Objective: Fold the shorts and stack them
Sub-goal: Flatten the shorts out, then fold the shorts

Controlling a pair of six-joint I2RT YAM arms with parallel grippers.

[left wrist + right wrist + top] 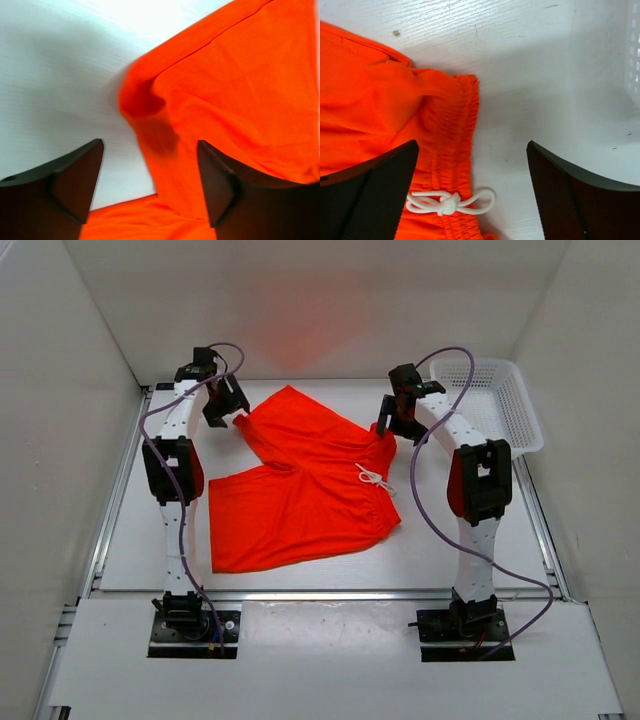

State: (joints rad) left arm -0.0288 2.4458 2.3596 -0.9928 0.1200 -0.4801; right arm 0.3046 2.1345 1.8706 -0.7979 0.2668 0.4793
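Orange shorts point(300, 490) flat on desk point(130, 540). My left hand point(150, 145) is wide over the far leg hem. My right hand point(472, 145) is wide over the waistband point(455, 125), contact unclear.

You'll find a white plastic basket point(505, 400) with mesh walls at the table's far right corner, nothing in it; its edge also shows at the right side of the right wrist view point(634, 55). The table point(130, 530) is white, with fine scratches and a small dark speck point(396, 33). Metal rails run along its left edge point(115, 510), right edge point(540, 530) and near edge point(320, 595). Plain white walls close in the back point(420, 300), left point(50, 440) and right point(600, 390). Note a faint orange glow point(300, 340) low on the back wall.
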